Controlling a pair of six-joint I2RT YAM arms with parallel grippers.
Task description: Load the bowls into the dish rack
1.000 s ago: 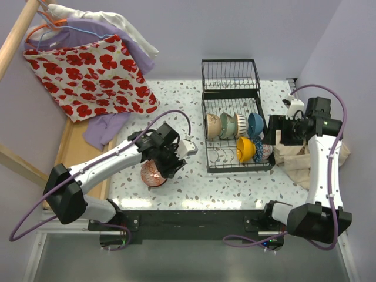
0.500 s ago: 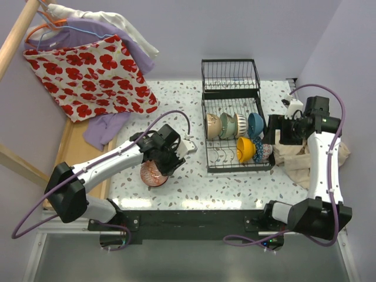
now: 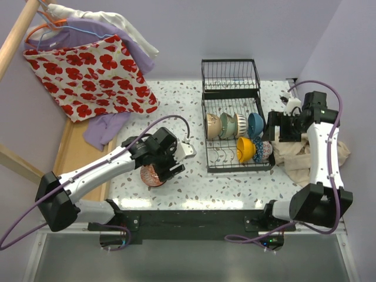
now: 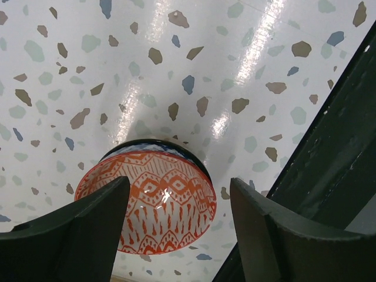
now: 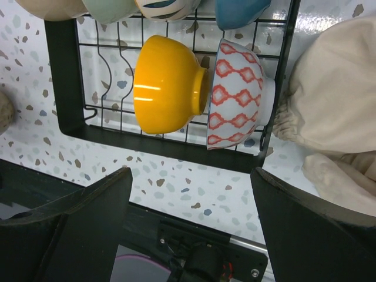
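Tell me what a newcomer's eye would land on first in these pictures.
The red flowered cloth hanging at the far left grabs attention first. Next is the black dish rack in the middle of the table, with a bright yellow bowl on edge in its near row. A red patterned bowl sits alone on the table under the open left gripper.

White arms (image 3: 100,170), black joints (image 3: 155,147), purple cables (image 3: 170,116).

Left gripper (image 4: 179,194) pointing down, jaws apart, gripping nothing; right gripper (image 5: 191,182) likewise downward, jaws spread wide.
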